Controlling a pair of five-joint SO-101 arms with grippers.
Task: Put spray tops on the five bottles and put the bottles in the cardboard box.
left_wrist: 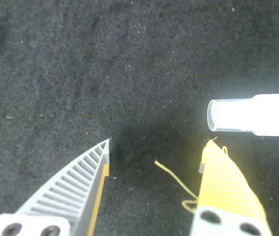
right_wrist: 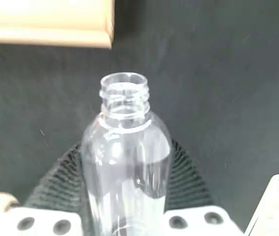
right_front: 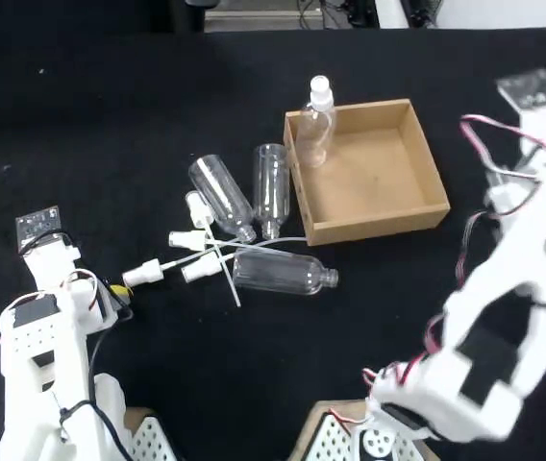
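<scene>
Left gripper (left_wrist: 159, 143) spread beside spray top (left_wrist: 252, 114); right gripper (right_wrist: 125, 146) clasps uncapped bottle (right_wrist: 125, 123).
Centre the top between the jaws before closing.

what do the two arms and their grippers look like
The left arm and right arm are blocky white, the right with red and white wires. The left gripper has one yellow finger and one grey ribbed one edged yellow; the right gripper has black ribbed fingers.

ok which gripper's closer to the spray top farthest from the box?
Left. The left gripper is open right beside the spray top, one fingertip just short of it. The right gripper is across the table, shut on a bottle.
</scene>
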